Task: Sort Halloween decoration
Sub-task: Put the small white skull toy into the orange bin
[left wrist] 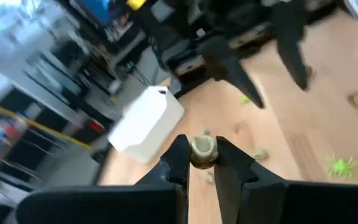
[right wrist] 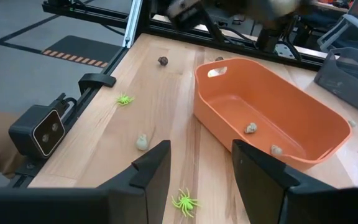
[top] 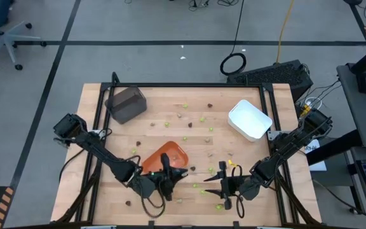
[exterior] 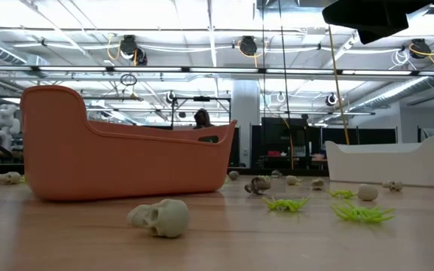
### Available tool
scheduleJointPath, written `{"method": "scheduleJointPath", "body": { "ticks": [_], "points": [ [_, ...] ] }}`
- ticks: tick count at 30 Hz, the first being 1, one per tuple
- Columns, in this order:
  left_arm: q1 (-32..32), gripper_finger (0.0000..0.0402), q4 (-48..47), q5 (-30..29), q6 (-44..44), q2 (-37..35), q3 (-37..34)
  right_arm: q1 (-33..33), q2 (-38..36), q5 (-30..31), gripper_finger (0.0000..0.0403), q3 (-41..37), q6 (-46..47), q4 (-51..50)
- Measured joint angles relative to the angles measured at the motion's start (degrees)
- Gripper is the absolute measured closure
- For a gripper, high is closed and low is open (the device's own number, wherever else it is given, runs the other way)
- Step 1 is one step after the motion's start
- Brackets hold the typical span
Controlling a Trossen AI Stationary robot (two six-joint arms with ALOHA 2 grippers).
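While the left gripper (left wrist: 204, 163) clamps a tan-grey skull piece (left wrist: 202, 149) at lower centre, the right gripper (right wrist: 201, 165) hangs apart near the orange tray (right wrist: 272, 118).

Tiny Halloween pieces (top: 184, 105) are lying scattered across the wooden tabletop (top: 157, 102), most of them between the far edge and the near middle; lime-green spiders (exterior: 362, 213) are sprawling flat on their legs toward the near right; a tan-grey skull (exterior: 160, 217) is resting on its side near the front; dark brown pieces (top: 210, 105) are sitting toward the far side and one at the near left; two tan-grey pieces (right wrist: 251, 128) are lying inside the orange tray (right wrist: 303, 112); another tan-grey piece (left wrist: 202, 149) is being pinched between the left pincer (left wrist: 202, 163) fingers, lifted above the tabletop.
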Motion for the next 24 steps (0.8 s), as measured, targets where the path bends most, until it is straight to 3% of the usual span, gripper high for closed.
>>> {"method": "scheduleJointPath", "body": {
  "ticks": [12, 18, 24],
  "points": [
    [8.2, 0.0357, -38.2, 18.2, -31.3, -7.1, 0.0, -0.2, 0.0, 0.9, 0.0248, 0.0, 0.5, 0.0],
    [10.4, 0.0356, -42.5, 23.6, -35.3, -6.1, -1.6, -1.9, 0.0, 3.2, 0.0248, 0.0, 3.8, -2.0],
    [12.0, 0.0356, -42.5, 28.1, -39.1, -6.2, -3.5, -3.9, 0.0, 3.1, 0.0248, 0.0, 15.3, -11.2]
  ]
}}
